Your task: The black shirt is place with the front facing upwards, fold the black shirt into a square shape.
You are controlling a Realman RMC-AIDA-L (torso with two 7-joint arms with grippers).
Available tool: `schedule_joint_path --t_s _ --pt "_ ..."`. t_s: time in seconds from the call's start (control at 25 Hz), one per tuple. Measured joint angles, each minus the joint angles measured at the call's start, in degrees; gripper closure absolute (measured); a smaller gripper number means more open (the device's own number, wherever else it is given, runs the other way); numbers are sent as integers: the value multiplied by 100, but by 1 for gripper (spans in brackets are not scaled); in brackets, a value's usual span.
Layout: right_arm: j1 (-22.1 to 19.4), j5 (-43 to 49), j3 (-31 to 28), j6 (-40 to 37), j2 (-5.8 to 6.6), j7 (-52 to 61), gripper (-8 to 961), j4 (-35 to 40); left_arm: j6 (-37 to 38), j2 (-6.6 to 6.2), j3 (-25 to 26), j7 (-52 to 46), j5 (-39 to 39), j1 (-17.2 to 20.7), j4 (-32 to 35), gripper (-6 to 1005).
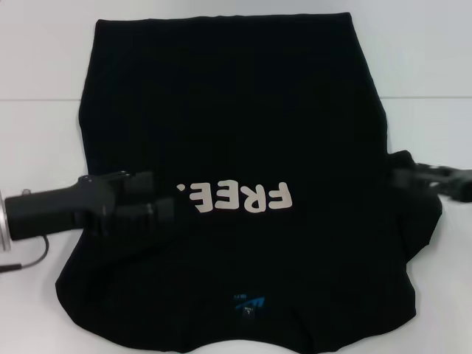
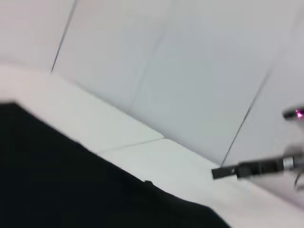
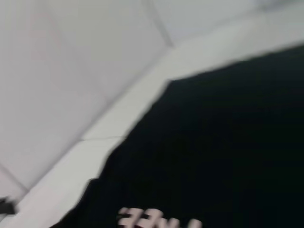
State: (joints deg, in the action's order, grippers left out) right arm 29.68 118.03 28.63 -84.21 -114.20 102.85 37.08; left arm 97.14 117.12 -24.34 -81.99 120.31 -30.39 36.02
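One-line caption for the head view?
Left gripper over the black shirt beside its lettering; right gripper at its opposite edge.

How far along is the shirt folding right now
Early stage. The black shirt lies face up on the white table, "FREE!" lettering showing, the left sleeve already folded in. In hand: the left gripper is over the shirt's left side, the right gripper at its right edge, where the cloth looks bunched. Folding it into a square remains.

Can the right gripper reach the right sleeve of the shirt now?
Probably yes. In the head view the right gripper is already at the right edge of the black shirt, beside the bunched sleeve, and nothing lies between them.
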Motion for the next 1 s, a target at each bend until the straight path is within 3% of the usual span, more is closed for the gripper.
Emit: schedule_joint_path --t_s 0.04,0.12,0.24,0.32,0.6,1.0 --pt "-1 144 3 -21 64 440 194 166 0 0 0 0 0 0 0 221" --pt "33 546 7 -118 218 1401 196 518 -37 169 -19 585 -43 144 225 167" --pt "181 1331 8 -293 400 2752 200 989 -14 179 -73 722 -24 167 288 143" --pt "315 1914 -1 -429 454 3644 202 1318 53 161 -74 737 -37 170 288 145" --pt "827 3444 9 -736 410 4746 210 1562 143 166 -70 776 -127 162 297 150" --pt "1174 3606 19 -93 440 4744 223 441 94 172 -71 749 -107 124 292 151"
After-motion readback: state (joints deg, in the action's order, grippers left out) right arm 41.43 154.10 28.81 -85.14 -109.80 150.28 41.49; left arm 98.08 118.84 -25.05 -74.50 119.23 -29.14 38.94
